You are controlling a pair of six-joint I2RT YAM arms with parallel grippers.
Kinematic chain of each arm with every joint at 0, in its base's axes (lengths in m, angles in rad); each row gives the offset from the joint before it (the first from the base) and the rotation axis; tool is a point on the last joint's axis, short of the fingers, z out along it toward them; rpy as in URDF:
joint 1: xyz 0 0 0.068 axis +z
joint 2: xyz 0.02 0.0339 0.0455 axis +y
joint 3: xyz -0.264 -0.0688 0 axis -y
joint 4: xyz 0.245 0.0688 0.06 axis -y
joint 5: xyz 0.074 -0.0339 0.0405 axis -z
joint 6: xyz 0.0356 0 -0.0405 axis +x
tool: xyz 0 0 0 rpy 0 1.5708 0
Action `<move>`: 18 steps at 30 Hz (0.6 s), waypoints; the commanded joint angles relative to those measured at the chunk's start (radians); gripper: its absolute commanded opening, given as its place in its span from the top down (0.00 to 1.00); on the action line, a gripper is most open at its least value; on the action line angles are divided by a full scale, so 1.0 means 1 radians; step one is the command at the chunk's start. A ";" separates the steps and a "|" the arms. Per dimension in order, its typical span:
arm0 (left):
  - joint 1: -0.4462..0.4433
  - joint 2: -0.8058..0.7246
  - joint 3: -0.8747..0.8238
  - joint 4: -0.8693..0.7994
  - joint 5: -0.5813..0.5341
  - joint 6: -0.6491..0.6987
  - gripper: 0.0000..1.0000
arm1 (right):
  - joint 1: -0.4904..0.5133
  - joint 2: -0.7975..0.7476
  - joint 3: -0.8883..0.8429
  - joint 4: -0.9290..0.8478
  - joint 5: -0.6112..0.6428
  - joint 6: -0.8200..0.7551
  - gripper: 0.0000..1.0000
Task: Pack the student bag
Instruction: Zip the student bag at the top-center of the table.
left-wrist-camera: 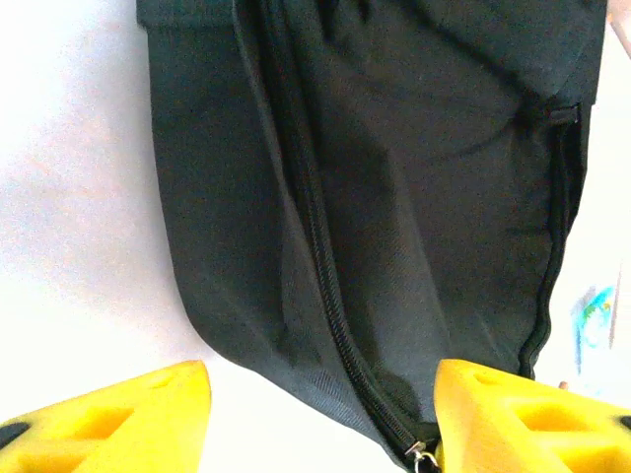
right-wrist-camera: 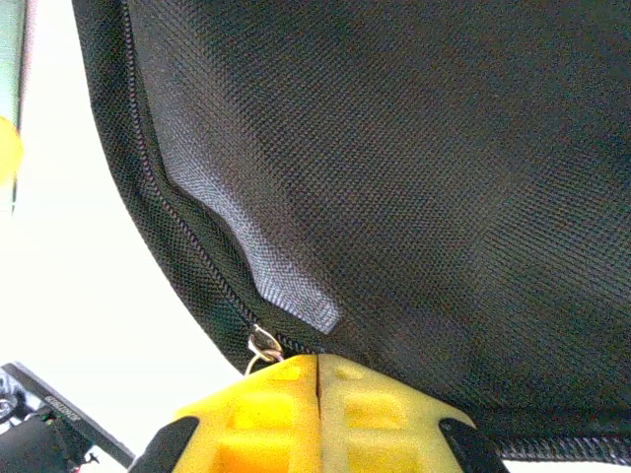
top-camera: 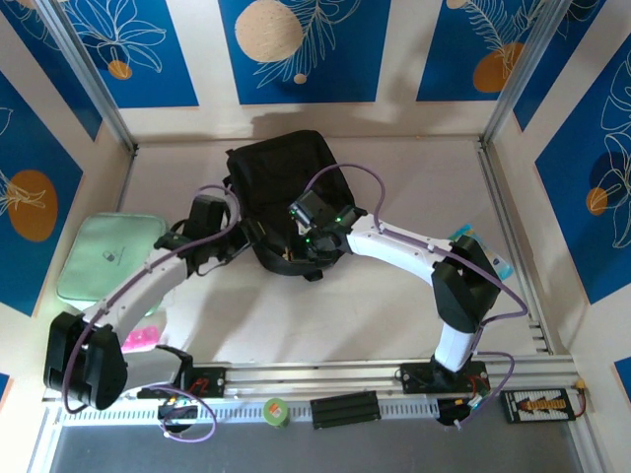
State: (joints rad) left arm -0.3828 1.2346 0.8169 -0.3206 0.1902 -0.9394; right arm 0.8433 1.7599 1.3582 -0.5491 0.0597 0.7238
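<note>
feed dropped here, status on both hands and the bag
Left hand open around a corner of the student bag. Right hand shut by its zipper pull, hold unclear. Mint-green pouch lies left, apart from it.

White links, black joints and looping purple cables (top-camera: pixel 347 167) led back from the left gripper (left-wrist-camera: pixel 320 384) and right gripper (right-wrist-camera: pixel 317 363), both yellow-fingered.

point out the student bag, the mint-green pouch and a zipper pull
student bag (top-camera: pixel 276 172), top external view, on its black upper panel
mint-green pouch (top-camera: pixel 104 258), top external view, middle of its face
zipper pull (right-wrist-camera: pixel 260 347), right wrist view, on its metal ring
</note>
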 commanded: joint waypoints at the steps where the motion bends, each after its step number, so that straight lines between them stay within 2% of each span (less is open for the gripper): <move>1: -0.020 0.033 -0.071 0.195 0.041 -0.150 0.37 | 0.003 -0.022 -0.025 0.043 -0.132 -0.006 1.00; 4: -0.027 0.085 -0.065 0.253 0.078 -0.158 0.38 | 0.008 -0.040 -0.035 0.079 -0.191 -0.026 1.00; 6: -0.031 0.107 -0.057 0.259 0.066 -0.151 0.44 | 0.013 -0.053 -0.038 0.088 -0.203 -0.039 1.00; 9: -0.030 0.123 -0.053 0.229 0.021 -0.150 0.70 | 0.016 -0.075 -0.036 0.060 -0.167 -0.034 1.00; 12: -0.029 0.123 -0.057 0.214 -0.018 -0.147 0.99 | 0.020 -0.102 -0.022 -0.026 -0.051 0.001 1.00; 18: -0.031 0.119 -0.057 0.188 -0.069 -0.152 1.00 | 0.023 -0.149 -0.012 -0.210 0.177 0.106 1.00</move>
State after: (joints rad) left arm -0.4236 1.3460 0.7540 -0.1112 0.2249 -1.0912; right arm 0.8566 1.6695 1.3285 -0.5774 0.1284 0.7704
